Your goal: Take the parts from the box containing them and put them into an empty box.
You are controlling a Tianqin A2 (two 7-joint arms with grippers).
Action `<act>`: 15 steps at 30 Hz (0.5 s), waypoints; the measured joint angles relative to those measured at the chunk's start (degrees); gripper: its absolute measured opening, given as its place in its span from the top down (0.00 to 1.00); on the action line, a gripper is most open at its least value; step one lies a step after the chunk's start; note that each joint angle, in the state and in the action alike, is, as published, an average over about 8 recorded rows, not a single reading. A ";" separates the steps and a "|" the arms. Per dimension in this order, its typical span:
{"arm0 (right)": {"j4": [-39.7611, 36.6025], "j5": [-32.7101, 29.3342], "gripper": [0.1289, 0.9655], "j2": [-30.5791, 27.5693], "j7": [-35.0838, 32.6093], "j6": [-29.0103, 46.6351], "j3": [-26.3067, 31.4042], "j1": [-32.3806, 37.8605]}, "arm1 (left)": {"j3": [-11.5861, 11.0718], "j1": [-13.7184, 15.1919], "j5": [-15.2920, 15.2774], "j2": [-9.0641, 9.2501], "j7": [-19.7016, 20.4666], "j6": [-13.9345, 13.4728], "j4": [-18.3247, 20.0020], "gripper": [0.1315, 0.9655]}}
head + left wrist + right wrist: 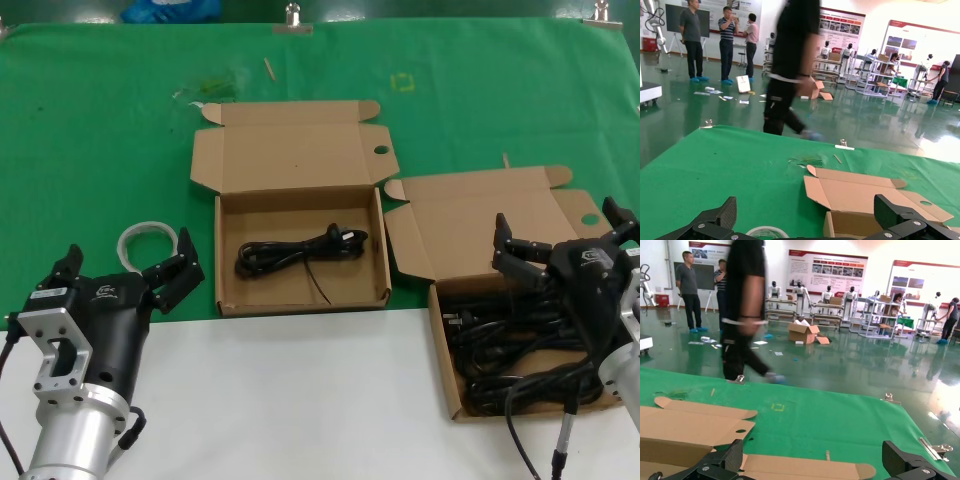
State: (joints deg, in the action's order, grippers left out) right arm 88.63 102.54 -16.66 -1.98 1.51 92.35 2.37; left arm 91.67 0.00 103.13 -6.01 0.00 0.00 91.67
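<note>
Parts (520, 355): thin black power cords, tangled heap filling tray | one coiled cord (300, 250) lying crosswise in other tray | source box (447, 355): shallow brown cardboard, lid open and skewed, right side | receiving box (228, 255): identical, squarely aligned, lid open, centre of green cloth

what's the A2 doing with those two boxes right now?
Moving power cords from the right box to the middle box. One cord already lies in the middle box; a pile of cords remains in the right one. The right tool hangs open over that pile, holding nothing. The left tool waits open near the table's front edge, beside a whitish tube ring.
</note>
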 joint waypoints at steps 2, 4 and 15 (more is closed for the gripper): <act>0.00 0.00 0.00 0.00 0.00 0.00 0.00 0.00 | 0.00 0.00 0.00 0.00 0.00 0.00 0.00 0.00; 0.00 0.00 0.00 0.00 0.00 0.00 0.00 0.00 | 0.00 0.00 0.00 0.00 0.00 0.00 0.00 0.00; 0.00 0.00 0.00 0.00 0.00 0.00 0.00 0.00 | 0.00 0.00 0.00 0.00 0.00 0.00 0.00 0.00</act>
State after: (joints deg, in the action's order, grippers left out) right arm 88.63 102.54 -16.66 -1.98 1.51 92.35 2.37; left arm 91.67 0.00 103.13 -6.01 0.00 0.00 91.67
